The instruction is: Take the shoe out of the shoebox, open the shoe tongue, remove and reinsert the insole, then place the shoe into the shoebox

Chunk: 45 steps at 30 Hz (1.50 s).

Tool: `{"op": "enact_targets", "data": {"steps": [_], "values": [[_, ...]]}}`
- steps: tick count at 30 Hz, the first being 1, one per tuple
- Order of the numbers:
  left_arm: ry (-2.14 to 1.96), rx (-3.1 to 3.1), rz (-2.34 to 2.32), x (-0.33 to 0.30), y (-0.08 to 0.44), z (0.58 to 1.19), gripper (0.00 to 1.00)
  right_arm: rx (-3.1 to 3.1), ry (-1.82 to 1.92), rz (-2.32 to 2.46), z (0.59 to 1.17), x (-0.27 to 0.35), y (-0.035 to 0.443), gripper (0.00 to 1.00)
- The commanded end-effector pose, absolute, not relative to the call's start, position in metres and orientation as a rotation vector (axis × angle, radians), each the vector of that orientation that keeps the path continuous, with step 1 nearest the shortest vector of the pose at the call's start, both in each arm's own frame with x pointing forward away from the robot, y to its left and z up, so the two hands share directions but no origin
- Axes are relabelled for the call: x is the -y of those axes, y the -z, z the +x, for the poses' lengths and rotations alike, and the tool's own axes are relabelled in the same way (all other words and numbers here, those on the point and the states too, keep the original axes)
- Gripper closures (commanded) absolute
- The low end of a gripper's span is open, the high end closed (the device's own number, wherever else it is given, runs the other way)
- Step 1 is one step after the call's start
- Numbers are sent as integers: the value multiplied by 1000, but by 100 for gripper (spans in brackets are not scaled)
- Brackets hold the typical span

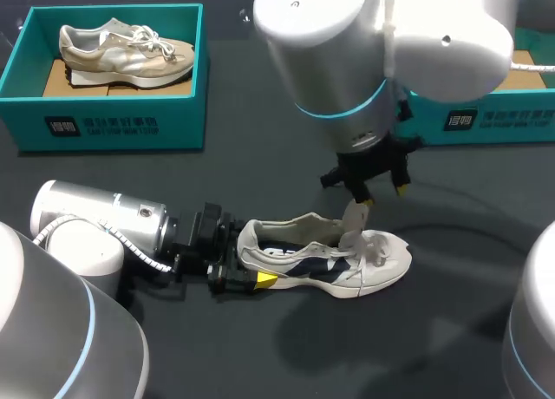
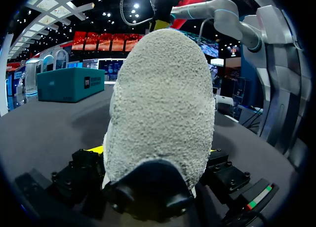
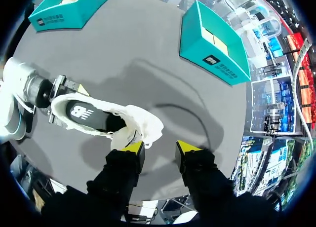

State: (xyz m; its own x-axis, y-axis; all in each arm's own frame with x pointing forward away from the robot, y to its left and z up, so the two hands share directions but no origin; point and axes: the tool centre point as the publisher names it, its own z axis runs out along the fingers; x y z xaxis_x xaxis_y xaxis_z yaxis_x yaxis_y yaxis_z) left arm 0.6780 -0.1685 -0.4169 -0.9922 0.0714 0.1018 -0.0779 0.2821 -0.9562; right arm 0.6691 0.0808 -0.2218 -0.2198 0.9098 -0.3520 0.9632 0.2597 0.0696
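L jaws hold shoe [image 1: 325, 260] heel, prob.; R jaws over raised tongue [image 1: 353, 219].

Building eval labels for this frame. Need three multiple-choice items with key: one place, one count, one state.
1. Where is the white shoe? A in a box; B on the table; C on top of a box.
2. How many teal shoeboxes are there? A one; B two; C three.
3. The right gripper is: A open; B shut on the laces; C out of view.

1 B: it rests on the table, heel in the left gripper.
2 B: one holds a beige shoe; the second box sits behind the right arm.
3 A: its fingers stand apart.
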Motion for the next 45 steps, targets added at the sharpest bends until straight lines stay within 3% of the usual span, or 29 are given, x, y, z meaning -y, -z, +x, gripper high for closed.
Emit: {"op": "enact_targets", "data": {"steps": [1,2,3,18,28,45], "values": [[-1811,2413,7,171,418,678,100,-2310,208,1594,669,-108,205,79],[-1811,2413,7,171,418,678,100,-2345,204,1552,670,-114,204,95],[-1811,2413,7,171,418,678,100,-2375,193,1517,670,-120,204,100],[-1811,2413,7,171,418,678,100,-2868,0,753,665,-185,215,100],[-1811,2413,7,171,418,678,100,-2847,70,768,662,-187,218,100],[-1811,2413,7,171,418,678,100,-2951,-21,280,665,-215,278,100]]}}
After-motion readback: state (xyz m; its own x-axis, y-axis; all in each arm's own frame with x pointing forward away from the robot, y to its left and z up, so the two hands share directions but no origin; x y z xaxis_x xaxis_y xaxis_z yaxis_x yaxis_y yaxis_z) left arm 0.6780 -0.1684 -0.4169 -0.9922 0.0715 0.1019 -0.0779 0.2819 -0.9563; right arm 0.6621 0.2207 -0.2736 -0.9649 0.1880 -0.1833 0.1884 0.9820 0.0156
